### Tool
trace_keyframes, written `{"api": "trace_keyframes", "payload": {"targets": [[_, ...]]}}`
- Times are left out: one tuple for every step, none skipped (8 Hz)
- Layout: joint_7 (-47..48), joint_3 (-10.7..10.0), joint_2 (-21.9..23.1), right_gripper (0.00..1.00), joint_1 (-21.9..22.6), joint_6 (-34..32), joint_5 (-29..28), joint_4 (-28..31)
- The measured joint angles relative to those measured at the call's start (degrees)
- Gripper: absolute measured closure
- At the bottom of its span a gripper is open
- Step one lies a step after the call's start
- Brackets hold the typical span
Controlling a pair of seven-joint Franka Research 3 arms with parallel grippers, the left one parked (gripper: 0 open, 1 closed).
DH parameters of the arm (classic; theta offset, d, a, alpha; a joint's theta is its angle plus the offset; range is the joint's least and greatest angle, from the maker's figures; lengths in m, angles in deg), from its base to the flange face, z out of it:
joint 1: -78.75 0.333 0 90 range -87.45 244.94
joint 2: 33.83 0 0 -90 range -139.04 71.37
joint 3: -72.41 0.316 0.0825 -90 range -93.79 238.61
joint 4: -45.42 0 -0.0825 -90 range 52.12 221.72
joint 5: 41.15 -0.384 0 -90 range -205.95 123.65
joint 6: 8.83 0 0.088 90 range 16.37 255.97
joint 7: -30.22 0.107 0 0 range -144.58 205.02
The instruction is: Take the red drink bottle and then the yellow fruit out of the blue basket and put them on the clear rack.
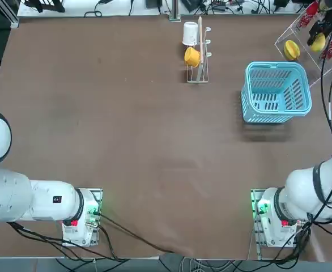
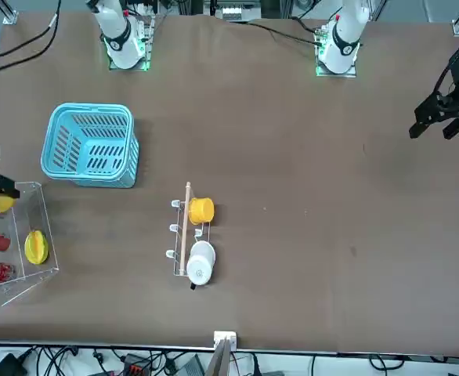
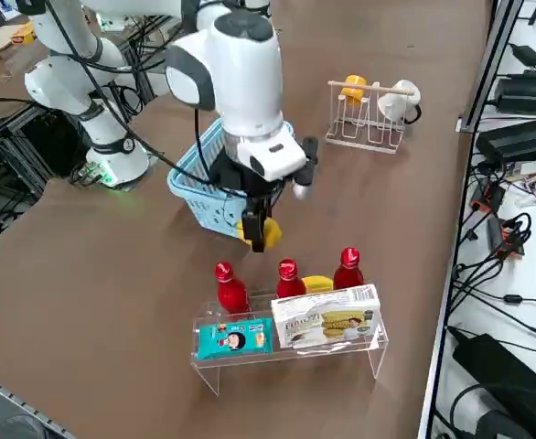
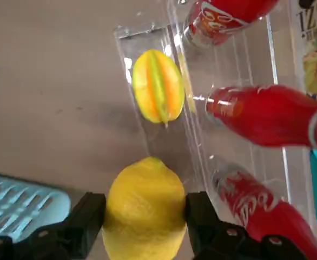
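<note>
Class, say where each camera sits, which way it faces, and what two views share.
Top: overhead, looking down; both arms show.
Front: across the table, facing the robot; both arms.
Right side: raised at its right, looking diagonally down; right arm.
Right wrist: on that arm, facing its tool, shut on the lemon.
Top and front share the basket.

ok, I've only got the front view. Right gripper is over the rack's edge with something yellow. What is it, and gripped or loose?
Observer: A lemon, gripped between both fingers of the right gripper.
Operator: I count two red bottles. Any more on the rack?
Observer: Yes, three: one, another and a third.
Operator: And the far tier, cut off for me?
Observer: A teal packet lies there beside a white box with corn pictured on it.
</note>
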Motion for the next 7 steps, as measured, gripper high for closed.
{"api": "trace_keyframes", "payload": {"targets": [[-1.34, -0.01, -1.73, 0.15, -0.77, 2.24, 0.04, -0.12], [-2.74, -0.02, -3.30, 0.15, -1.82, 3.94, 0.05, -0.17], [-3.72, -0.03, -4.56, 0.15, -2.64, 4.76, 0.05, -0.22], [-4.06, -0.02, -5.53, 0.15, -2.94, 4.94, 0.05, -0.22], [-4.19, 0.06, -6.33, 0.15, -2.92, 4.95, 0.06, -0.20], [-4.35, 0.18, -6.92, 0.15, -2.84, 4.95, 0.47, -0.20], [-4.55, 0.32, -7.13, 0.15, -2.76, 4.94, 1.70, -0.20]]}}
